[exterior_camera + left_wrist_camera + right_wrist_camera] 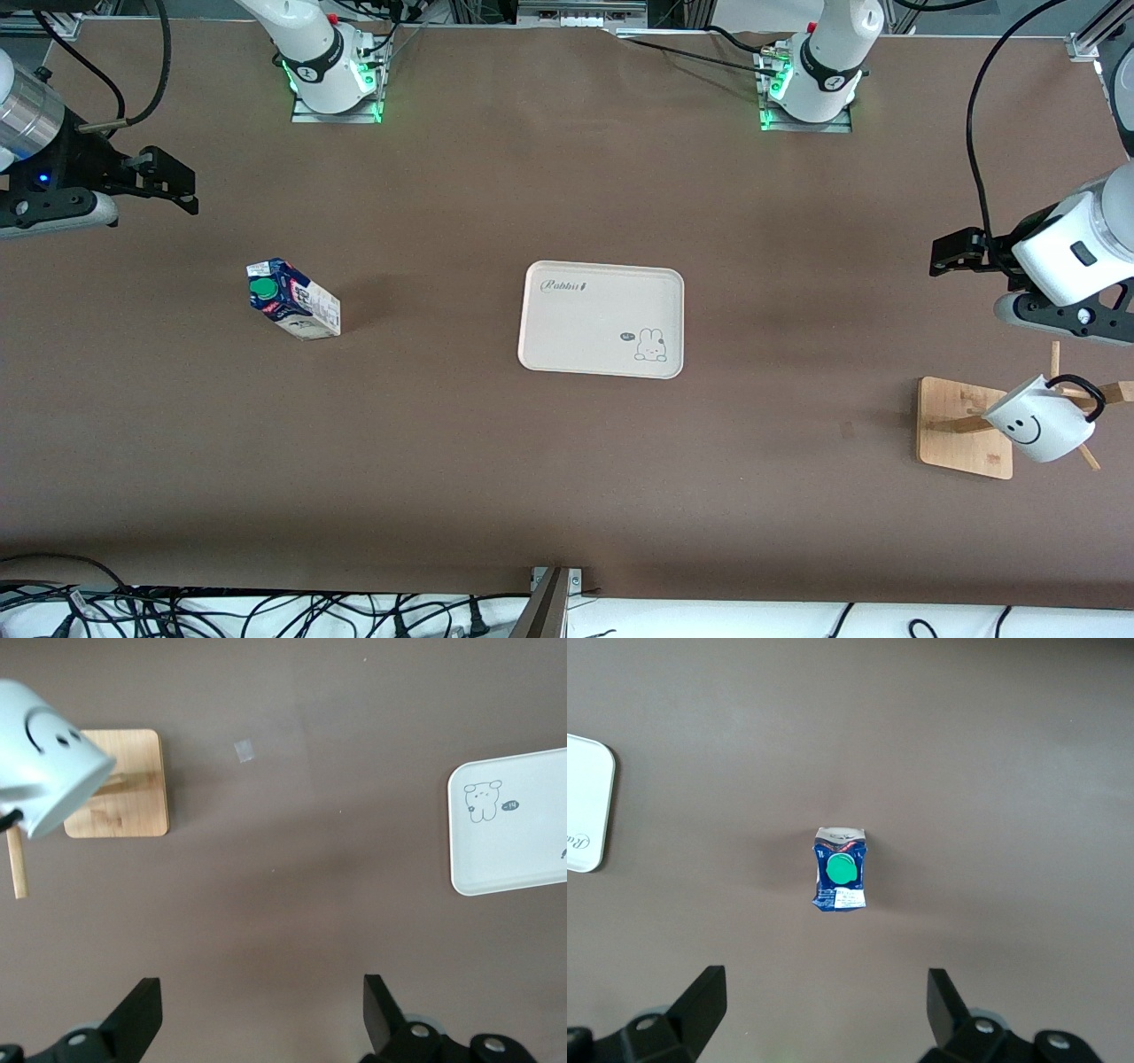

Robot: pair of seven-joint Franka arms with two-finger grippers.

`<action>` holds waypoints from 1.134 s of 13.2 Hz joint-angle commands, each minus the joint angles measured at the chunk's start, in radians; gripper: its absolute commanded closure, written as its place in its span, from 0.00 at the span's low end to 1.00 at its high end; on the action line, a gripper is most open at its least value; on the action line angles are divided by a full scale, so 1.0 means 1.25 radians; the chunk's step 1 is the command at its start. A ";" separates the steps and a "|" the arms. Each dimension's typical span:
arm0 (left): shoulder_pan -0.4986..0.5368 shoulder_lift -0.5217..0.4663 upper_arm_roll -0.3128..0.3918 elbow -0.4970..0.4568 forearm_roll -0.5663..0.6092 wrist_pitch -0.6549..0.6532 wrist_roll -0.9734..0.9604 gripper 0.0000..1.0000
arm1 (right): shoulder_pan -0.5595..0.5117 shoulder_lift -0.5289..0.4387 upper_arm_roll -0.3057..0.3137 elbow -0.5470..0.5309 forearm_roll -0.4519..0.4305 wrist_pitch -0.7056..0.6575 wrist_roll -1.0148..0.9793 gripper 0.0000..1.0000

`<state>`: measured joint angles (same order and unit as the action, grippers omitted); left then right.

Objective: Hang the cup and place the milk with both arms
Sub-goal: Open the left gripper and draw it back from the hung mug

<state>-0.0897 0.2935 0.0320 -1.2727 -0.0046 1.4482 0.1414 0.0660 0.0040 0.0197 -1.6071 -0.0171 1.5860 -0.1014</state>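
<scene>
The white cup (1038, 423) with the smiley face hangs tilted by its black handle on a peg of the wooden rack (961, 425) at the left arm's end of the table. It also shows in the left wrist view (44, 753). My left gripper (941, 255) is open and empty, up in the air over bare table beside the rack. The milk (294, 299) stands upright on the table toward the right arm's end, green cap up. It also shows in the right wrist view (840, 870). My right gripper (182, 188) is open and empty over bare table, apart from the milk.
A white tray (602, 319) with a rabbit drawing lies empty at the table's middle, between milk and rack. Its edge shows in both wrist views (514, 833) (585, 806). Cables lie along the table's front edge.
</scene>
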 commanded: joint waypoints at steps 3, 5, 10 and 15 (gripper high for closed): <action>0.058 -0.283 -0.084 -0.408 0.080 0.281 -0.021 0.00 | -0.004 0.003 0.003 0.013 -0.002 -0.013 -0.001 0.00; 0.063 -0.281 -0.086 -0.408 0.077 0.281 -0.068 0.00 | -0.005 0.003 0.003 0.013 -0.002 -0.013 -0.001 0.00; 0.061 -0.278 -0.048 -0.409 0.016 0.274 -0.075 0.00 | -0.005 0.003 -0.011 0.011 -0.002 -0.018 -0.004 0.00; 0.061 -0.256 -0.059 -0.378 0.018 0.223 -0.076 0.00 | -0.006 0.003 -0.026 0.011 0.011 -0.023 -0.002 0.00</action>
<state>-0.0149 -0.0388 -0.0301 -1.7735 0.0311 1.7541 0.0574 0.0653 0.0049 -0.0063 -1.6071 -0.0160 1.5790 -0.1014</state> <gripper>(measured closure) 0.000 0.000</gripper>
